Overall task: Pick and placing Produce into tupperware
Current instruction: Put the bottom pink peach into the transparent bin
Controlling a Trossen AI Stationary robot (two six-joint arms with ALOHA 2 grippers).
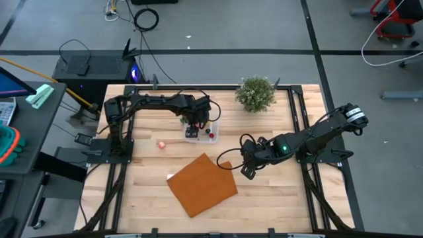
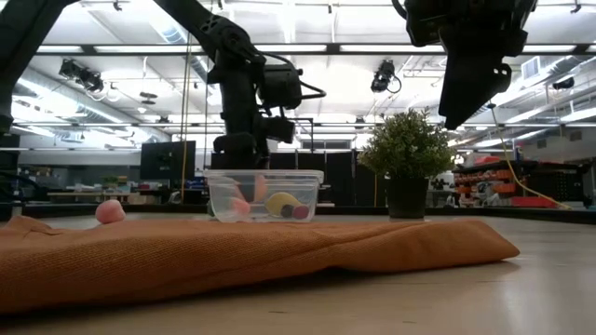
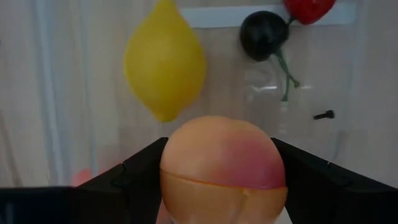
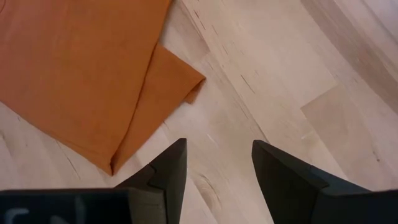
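Observation:
The clear tupperware (image 1: 201,132) stands on the wooden table, left of the plant. Inside it lie a yellow lemon (image 3: 165,59), a dark piece (image 3: 262,34) and a red piece (image 3: 308,7). My left gripper (image 1: 196,127) reaches down into the tupperware (image 2: 264,194), shut on a peach-orange round fruit (image 3: 224,165). A small pink piece (image 1: 161,143) lies on the table left of the container. My right gripper (image 4: 219,168) hangs open above bare wood, beside the right corner of the orange mat (image 4: 87,68). My left gripper pinches the peach-orange fruit by two opposite sides (image 3: 171,171) between its two fingers (image 3: 134,174). The fingers come from above, pointing steeply down. The fruit (image 2: 238,206) sits low between the container's walls; whether it touches the floor, I cannot tell.
A bushy potted plant (image 1: 256,92) stands at the far side, right of the container. The folded orange mat (image 1: 203,184) covers the table's near middle. Bare wood lies to the left of the mat and around the pink piece.

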